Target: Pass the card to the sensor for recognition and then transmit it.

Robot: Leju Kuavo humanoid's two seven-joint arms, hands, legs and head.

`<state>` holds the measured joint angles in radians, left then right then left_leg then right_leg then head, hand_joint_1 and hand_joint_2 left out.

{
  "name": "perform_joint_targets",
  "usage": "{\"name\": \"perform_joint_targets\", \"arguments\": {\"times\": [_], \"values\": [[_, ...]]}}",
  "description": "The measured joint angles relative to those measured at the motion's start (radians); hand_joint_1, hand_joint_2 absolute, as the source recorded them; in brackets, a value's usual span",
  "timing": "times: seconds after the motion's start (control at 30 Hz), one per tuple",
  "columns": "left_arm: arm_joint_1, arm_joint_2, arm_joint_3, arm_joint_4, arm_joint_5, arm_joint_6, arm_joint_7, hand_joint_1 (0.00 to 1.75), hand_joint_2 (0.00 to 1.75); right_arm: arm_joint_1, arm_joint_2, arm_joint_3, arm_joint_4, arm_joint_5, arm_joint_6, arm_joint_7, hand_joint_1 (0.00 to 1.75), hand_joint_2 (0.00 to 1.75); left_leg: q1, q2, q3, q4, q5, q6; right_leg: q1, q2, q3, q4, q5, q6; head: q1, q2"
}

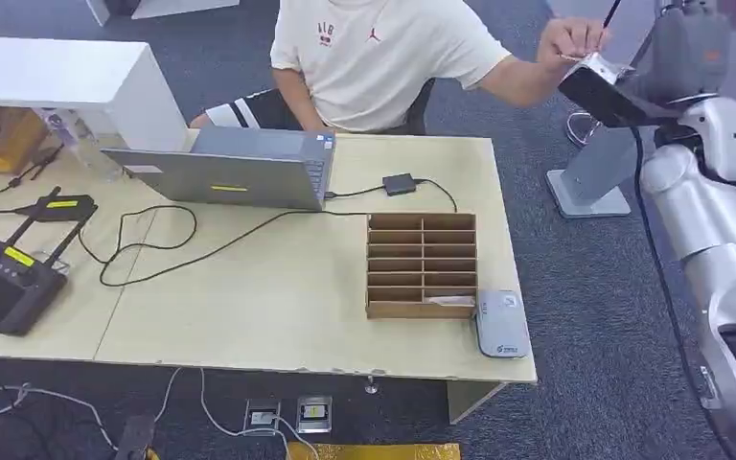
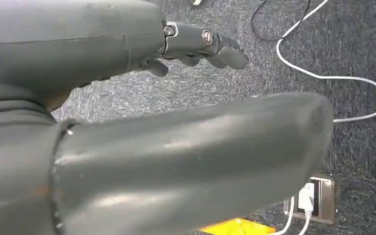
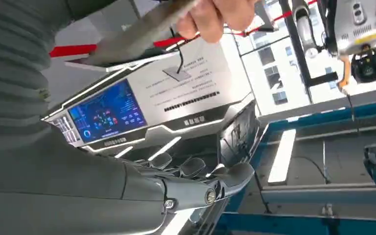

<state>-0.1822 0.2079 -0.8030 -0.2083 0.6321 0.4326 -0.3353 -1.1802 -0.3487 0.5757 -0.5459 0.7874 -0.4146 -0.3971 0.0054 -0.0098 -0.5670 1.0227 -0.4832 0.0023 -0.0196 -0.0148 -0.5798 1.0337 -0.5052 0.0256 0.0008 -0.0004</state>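
Left hand: hangs over the carpet, fingers loosely apart, holding nothing.
Laptop: on the table, left of the slotted box.
Sensor: just right of the box.
Right hand: raised beside the table; fingers open, holding nothing.
Card: pinched by the person's hand, at the right hand.

- We saw the card, thin and grey-silver, tilted in the air, pinched at one end by a person's hand.
- The sensor, a flat grey-blue pad, lay on the table beside the wooden organiser.
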Motion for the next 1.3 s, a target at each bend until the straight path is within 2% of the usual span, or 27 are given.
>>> {"name": "perform_joint_targets", "arguments": {"times": [0.17,0.3,0.37,0.4,0.43,0.47,0.5,0.6,0.8,0.97,1.1,1.3], "values": [[0.006,-0.017,0.000,-0.001,0.020,0.064,-0.023,0.00,0.00,0.022,-0.016,0.024,-0.007,-0.007,0.020,0.005,0.00,1.75,0.000,0.001,0.000,0.000,0.000,0.000,0.000,0.001,0.000,0.000,0.000,0.000,-0.002,0.000],[0.013,-0.034,-0.001,-0.001,0.022,0.066,-0.025,0.00,0.00,0.029,-0.029,0.030,-0.017,-0.011,0.031,0.003,0.00,1.75,0.000,0.001,0.000,0.000,0.000,0.000,0.000,0.001,0.000,-0.001,0.000,0.000,-0.001,0.000],[0.013,-0.037,-0.001,-0.001,0.022,0.065,-0.025,0.00,0.00,0.031,-0.032,0.035,-0.021,-0.012,0.032,0.003,0.07,1.75,0.000,0.001,0.000,0.000,0.000,0.000,0.000,0.002,0.000,-0.001,0.000,0.000,-0.001,0.000],[0.013,-0.038,-0.001,-0.001,0.022,0.064,-0.025,0.00,0.00,0.032,-0.035,0.037,-0.025,-0.012,0.034,0.005,0.35,1.75,0.000,0.002,0.000,0.000,0.000,0.000,0.000,0.002,0.000,-0.001,0.000,0.000,-0.001,0.000],[0.013,-0.039,-0.001,-0.001,0.013,0.061,-0.025,0.00,0.00,0.033,-0.037,0.039,-0.027,-0.013,0.038,0.006,1.36,1.75,0.000,0.002,0.000,0.000,0.000,0.000,0.000,0.002,0.000,-0.001,0.000,0.000,-0.001,0.000],[0.012,-0.040,-0.003,-0.001,-0.002,0.049,-0.017,0.00,0.00,0.033,-0.039,0.040,-0.031,-0.012,0.044,0.009,1.69,1.75,0.000,0.001,0.000,0.000,0.000,0.000,0.000,0.002,0.000,-0.001,0.000,0.000,0.000,0.000],[0.009,-0.037,-0.009,-0.001,-0.014,0.028,-0.003,0.00,0.00,0.033,-0.039,0.041,-0.034,-0.012,0.052,0.013,1.75,1.75,0.000,0.001,0.000,0.000,0.000,0.000,0.000,0.002,0.000,0.000,0.000,0.000,-0.001,0.000],[-0.017,-0.013,-0.023,0.000,-0.027,-0.028,0.027,0.00,0.00,0.033,-0.039,0.044,-0.036,-0.005,0.077,0.019,1.75,1.75,0.002,0.001,0.000,0.000,0.000,0.000,0.002,0.002,0.000,0.000,0.001,-0.001,0.000,0.000],[-0.036,0.013,-0.031,0.000,-0.034,-0.032,0.032,0.00,0.00,0.037,-0.041,0.055,-0.044,-0.018,0.144,0.014,1.75,1.75,0.002,0.003,0.000,0.000,0.000,0.000,0.002,0.005,-0.001,0.000,0.001,-0.001,0.000,0.000],[-0.013,-0.016,-0.035,-0.002,0.008,0.058,-0.021,0.00,0.00,0.061,-0.064,0.057,-0.071,-0.032,0.174,0.008,1.75,1.75,0.001,0.004,0.000,0.000,-0.001,-0.001,0.001,0.005,0.000,-0.002,0.001,-0.001,-0.001,0.000],[-0.026,-0.009,-0.046,-0.002,-0.037,-0.027,0.032,0.00,0.00,0.072,-0.070,0.057,-0.083,-0.027,0.184,0.020,1.75,1.75,0.002,0.003,-0.001,0.000,-0.001,-0.001,0.002,0.004,0.000,-0.002,0.001,-0.001,0.000,0.000],[-0.056,0.021,-0.051,-0.002,-0.045,-0.045,0.046,0.00,0.00,0.076,-0.069,0.057,-0.091,-0.023,0.188,0.022,1.75,1.75,0.002,0.005,0.000,0.000,-0.001,-0.001,0.002,0.005,0.000,-0.002,0.001,-0.001,-0.001,0.000]]}}
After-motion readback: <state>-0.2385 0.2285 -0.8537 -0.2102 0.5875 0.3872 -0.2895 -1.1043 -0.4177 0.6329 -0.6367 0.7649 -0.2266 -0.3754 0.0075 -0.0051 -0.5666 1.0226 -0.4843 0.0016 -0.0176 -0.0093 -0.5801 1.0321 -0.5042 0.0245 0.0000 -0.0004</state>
